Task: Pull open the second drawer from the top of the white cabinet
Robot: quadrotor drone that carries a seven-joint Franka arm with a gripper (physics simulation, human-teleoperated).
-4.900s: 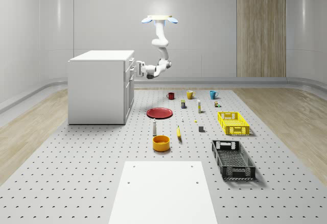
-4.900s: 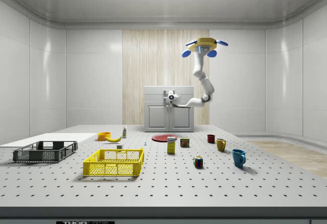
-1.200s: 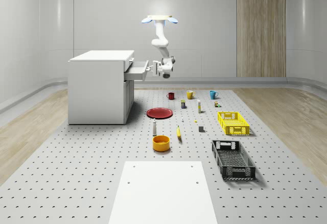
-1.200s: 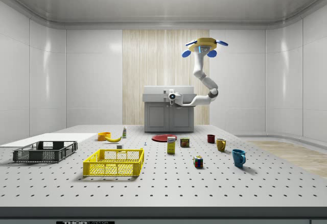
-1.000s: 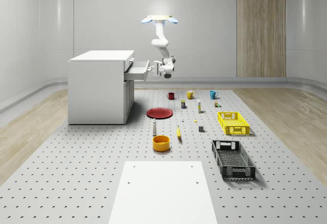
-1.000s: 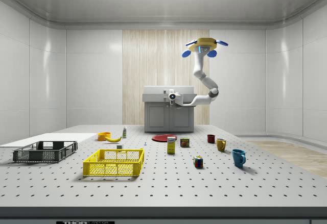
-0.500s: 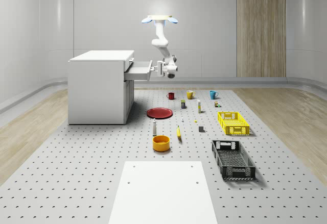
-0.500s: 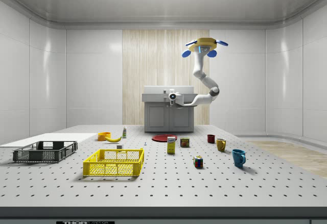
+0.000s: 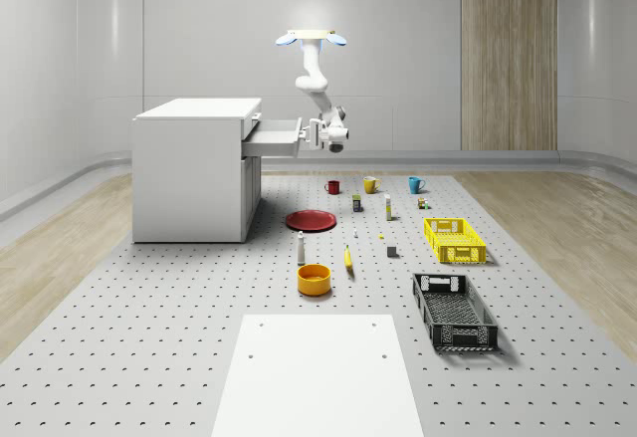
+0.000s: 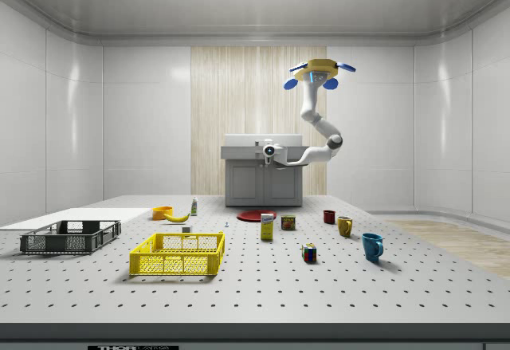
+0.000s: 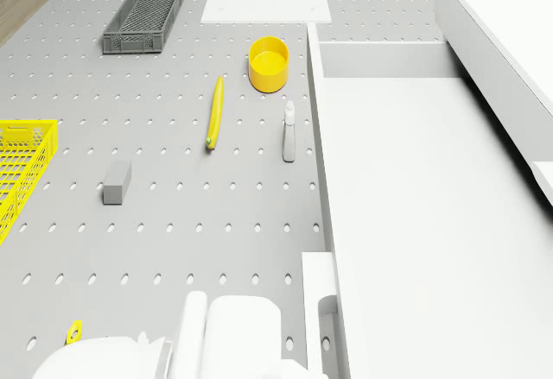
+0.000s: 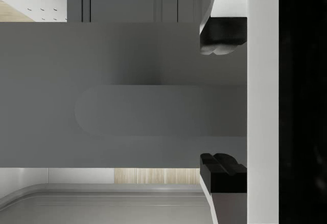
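Nearest, a white sheet and a black crate are lying on the table. Past them a yellow bowl, a banana, a bottle, a yellow crate and a red plate are sitting, with three mugs farther on. All of them are lying low and well below the arm, so nothing is standing in the way.

At the far left of the whole-scene view the cabinet is standing with a drawer sticking well out to the right, just under its top; whether it is the second one I cannot tell. The drone is hovering right of the cabinet, above the plate and mugs. The hand is hanging at the drawer's front, its fingers spread, with the handle between them and not pinched.

The pull is looking done and the letting-go step is in hand; next the hand needs backing straight off the handle without nudging the drawer
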